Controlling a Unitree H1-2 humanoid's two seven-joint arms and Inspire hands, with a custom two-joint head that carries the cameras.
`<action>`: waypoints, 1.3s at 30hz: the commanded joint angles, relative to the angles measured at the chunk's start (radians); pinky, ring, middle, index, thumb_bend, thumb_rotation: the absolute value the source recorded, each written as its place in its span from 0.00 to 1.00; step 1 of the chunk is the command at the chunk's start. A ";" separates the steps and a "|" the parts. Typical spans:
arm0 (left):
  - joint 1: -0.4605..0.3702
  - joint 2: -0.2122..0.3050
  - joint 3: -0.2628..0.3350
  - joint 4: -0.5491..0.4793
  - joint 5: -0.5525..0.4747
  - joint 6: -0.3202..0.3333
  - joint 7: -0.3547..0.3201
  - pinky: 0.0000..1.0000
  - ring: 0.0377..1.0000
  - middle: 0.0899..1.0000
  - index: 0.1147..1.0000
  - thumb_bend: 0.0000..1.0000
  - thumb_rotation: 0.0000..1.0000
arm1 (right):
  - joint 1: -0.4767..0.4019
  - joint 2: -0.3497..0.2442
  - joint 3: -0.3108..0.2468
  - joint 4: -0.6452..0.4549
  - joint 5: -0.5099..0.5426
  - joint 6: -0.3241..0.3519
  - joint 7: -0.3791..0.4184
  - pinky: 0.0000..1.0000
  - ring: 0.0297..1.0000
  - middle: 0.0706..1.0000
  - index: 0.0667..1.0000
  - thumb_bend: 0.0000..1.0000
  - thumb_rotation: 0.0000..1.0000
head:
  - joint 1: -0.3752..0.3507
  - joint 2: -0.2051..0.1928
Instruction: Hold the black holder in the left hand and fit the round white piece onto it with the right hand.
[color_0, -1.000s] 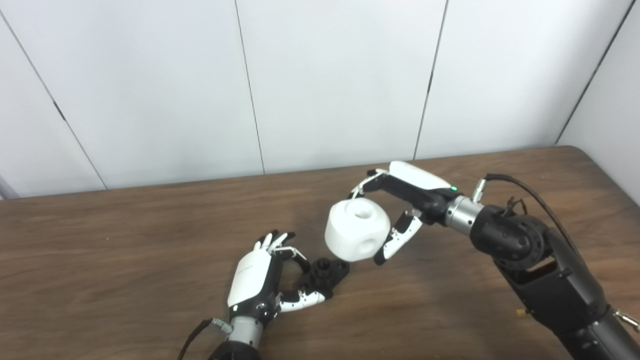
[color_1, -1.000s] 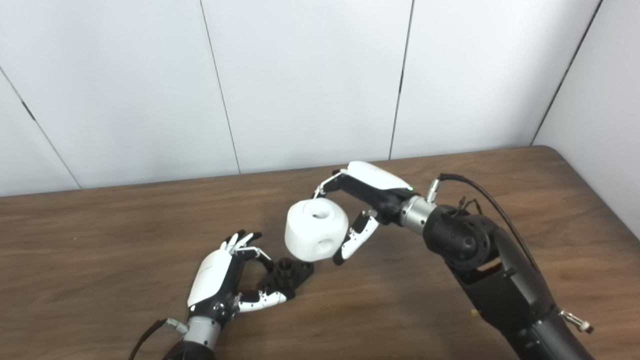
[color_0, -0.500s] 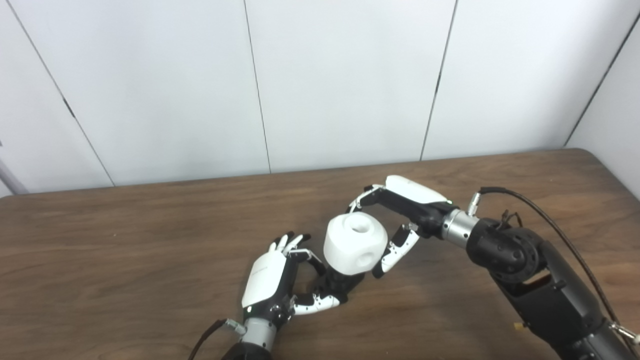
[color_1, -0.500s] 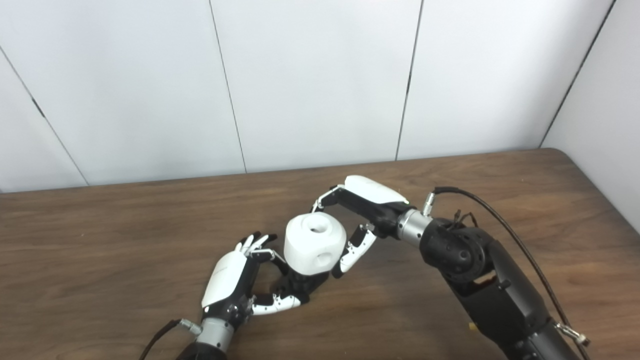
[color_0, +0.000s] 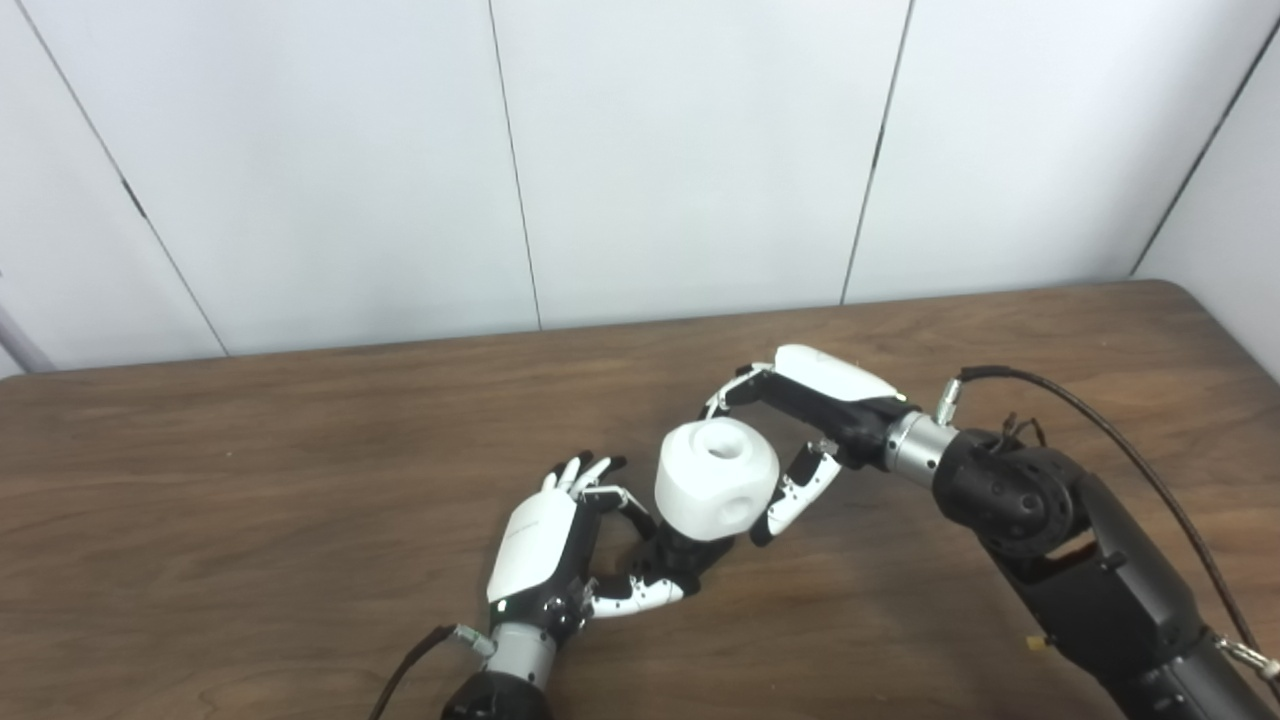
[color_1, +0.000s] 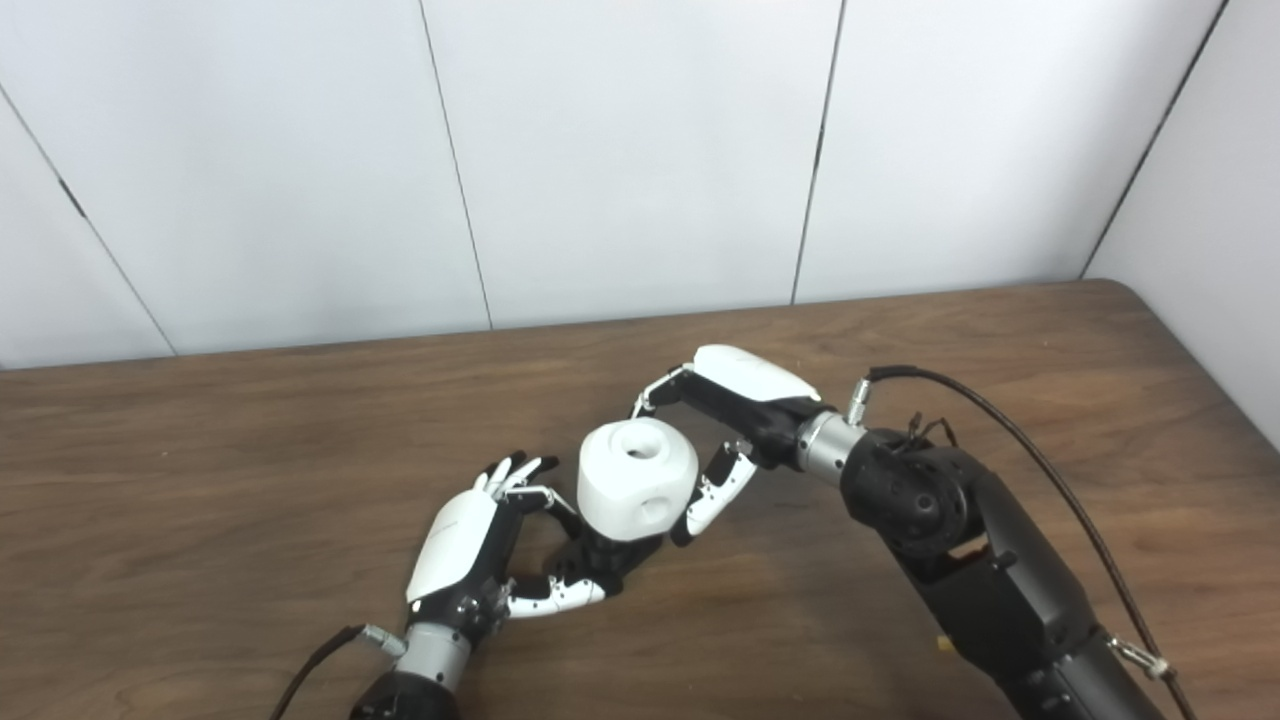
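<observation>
Left robot hand low on the table, near edge, fingers and thumb curled around the black holder. Clamped on it, by the look of things, though most of the holder sits hidden under the white piece. Right robot hand reaching in from the right, fingers behind and thumb in front, closed on the round white piece. White piece directly above the holder, touching or nearly so (no telling yet whether properly seated), top hole facing up, slightly tilted.

Seating step in hand, probably. Best done slowly: keep the piece level, line its underside up with the holder's post, press straight down. Left grip firm, no sliding on the wood. Any tilt here risks jamming or knocking the holder loose. Release only once fully down.
</observation>
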 joint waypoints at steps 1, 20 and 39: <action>0.017 -0.004 -0.012 -0.020 -0.009 0.021 -0.039 1.00 1.00 0.91 0.41 0.52 0.05 | -0.022 0.000 -0.008 -0.024 0.003 -0.032 -0.027 0.93 0.81 0.72 0.44 0.51 0.13 | 0.000 0.004; 0.019 -0.012 -0.013 -0.030 -0.003 0.032 -0.044 1.00 1.00 0.91 0.41 0.52 0.05 | 0.000 0.032 0.008 -0.023 -0.003 -0.019 -0.026 0.95 0.81 0.72 0.44 0.50 0.13 | 0.014 0.011; 0.011 -0.029 -0.016 -0.036 0.000 0.052 -0.044 1.00 1.00 0.91 0.41 0.52 0.05 | -0.005 0.038 0.029 -0.011 0.001 -0.028 -0.025 0.94 0.81 0.72 0.44 0.51 0.13 | 0.030 0.017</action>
